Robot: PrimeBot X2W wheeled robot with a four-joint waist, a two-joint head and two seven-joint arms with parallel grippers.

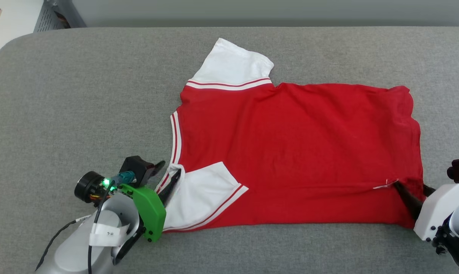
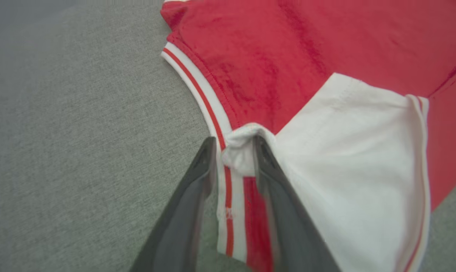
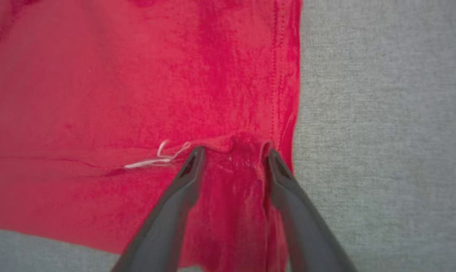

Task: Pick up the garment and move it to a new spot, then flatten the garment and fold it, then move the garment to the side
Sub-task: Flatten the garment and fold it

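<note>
The garment [image 1: 290, 144] lies spread on the grey padded surface [image 1: 81, 95], plain red side up, collar to the left and hem to the right. Its far white sleeve [image 1: 233, 64] sticks out at the back; the near white sleeve [image 1: 199, 194] is folded onto the red body. My left gripper [image 1: 169, 171] is at the collar's near end, jaws apart around a small bunch of white cloth [image 2: 239, 151]. My right gripper [image 1: 411, 185] sits at the near hem corner, jaws apart over a red pucker [image 3: 235, 147] beside a white thread [image 3: 148, 162].
Bare grey surface extends left of the garment and along the front edge [image 1: 252, 251]. A grey metal stand [image 1: 54, 15] and pale floor show beyond the table's rounded back-left corner.
</note>
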